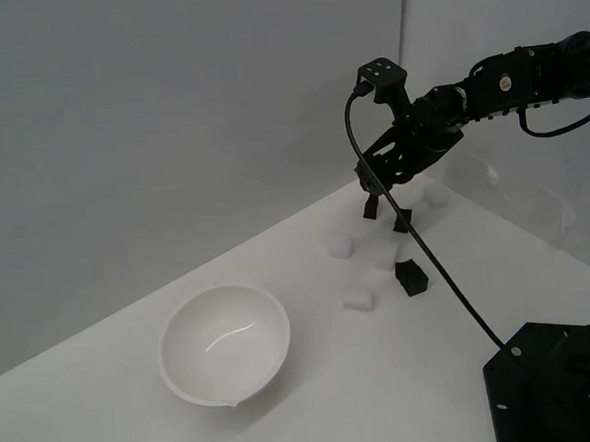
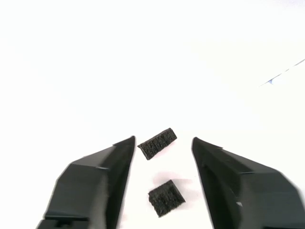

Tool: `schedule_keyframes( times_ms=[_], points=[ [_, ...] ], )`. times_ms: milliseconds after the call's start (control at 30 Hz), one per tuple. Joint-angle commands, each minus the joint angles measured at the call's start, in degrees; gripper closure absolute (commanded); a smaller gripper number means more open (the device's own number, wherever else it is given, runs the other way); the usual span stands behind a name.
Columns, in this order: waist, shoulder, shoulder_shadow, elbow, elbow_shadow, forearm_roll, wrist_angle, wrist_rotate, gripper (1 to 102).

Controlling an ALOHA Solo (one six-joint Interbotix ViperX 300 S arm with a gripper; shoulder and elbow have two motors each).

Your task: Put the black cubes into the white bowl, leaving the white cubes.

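Note:
The white bowl [image 1: 225,346] stands empty toward the exterior view's left. Two black cubes lie on the white surface just below my gripper [image 1: 387,215], which hangs open above the cube cluster, holding nothing. In the wrist view, two black cubes [image 2: 157,143] [image 2: 166,197] lie on the surface in the gap between the spread fingers [image 2: 100,181], and neither finger touches them. White cubes [image 1: 338,245] [image 1: 359,299] [image 1: 434,194] sit faintly around the black ones. No white cube can be made out in the wrist view.
A grey wall runs behind the white surface. The arm's black base [image 1: 561,385] fills the exterior view's lower right, and a black cable [image 1: 449,282] runs from the wrist down to it, passing close to the black cubes.

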Motion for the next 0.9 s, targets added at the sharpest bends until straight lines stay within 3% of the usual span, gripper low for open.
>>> schedule_keyframes(
  times_ms=[0, 67, 100, 633, 767, 867],
  points=[
    [0.35, 0.0, 0.44, 0.18, -0.09, -1.85, -1.67, 0.09, 22],
    [0.35, -0.7, -0.26, 0.18, -0.09, -2.55, -2.29, 0.0, 5],
    [0.26, -1.05, -0.7, 0.09, -0.18, -2.55, -2.2, 0.0, 3],
    [0.35, -7.38, -6.94, -0.62, -1.05, -2.55, -2.29, 0.0, 3],
    [0.26, -7.38, -7.03, -0.62, -1.05, -2.55, -2.37, 0.09, 10],
    [0.35, -7.38, -7.12, -0.62, -1.05, -2.55, -2.37, 0.0, 28]
  ],
)
